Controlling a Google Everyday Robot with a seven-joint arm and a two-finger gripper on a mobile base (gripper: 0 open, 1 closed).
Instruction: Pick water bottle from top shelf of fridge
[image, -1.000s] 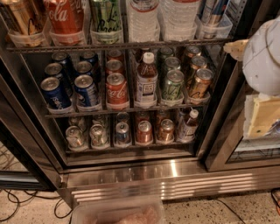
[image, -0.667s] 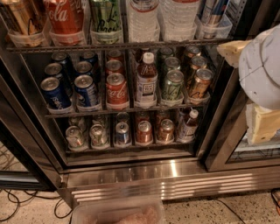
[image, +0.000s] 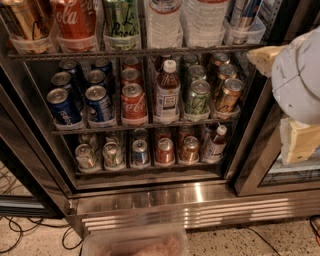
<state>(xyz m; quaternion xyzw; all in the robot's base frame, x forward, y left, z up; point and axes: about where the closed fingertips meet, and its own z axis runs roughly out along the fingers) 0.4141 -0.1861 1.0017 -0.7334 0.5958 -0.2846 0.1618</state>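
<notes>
One fridge (image: 175, 210) fills the view. Its top shelf (image: 135, 52) runs along the upper edge. The end effector (image: 282, 100) hangs at right, outside it, spread wide and empty. The water bottle (image: 164, 22) stands mid-shelf, just beside a wider bottle (image: 205, 20).

The floor (image: 225, 242) is pale speckled stone, beige with dark flecks, and it fills only a narrow band along the bottom of my view, under the fridge (image: 150, 200). Black cables (image: 20, 235) loop over it at the lower left, near the cooler's corner. One thin dark cable (image: 257, 239) crosses it at the lower right. A clear plastic tub (image: 135, 242) stands on the floor at the bottom edge, blurred, with something pinkish inside. The light is warm and throws a bright streak on the steel base. My gripper (image: 287, 100) hangs at the right edge, in front of the right door frame.
</notes>
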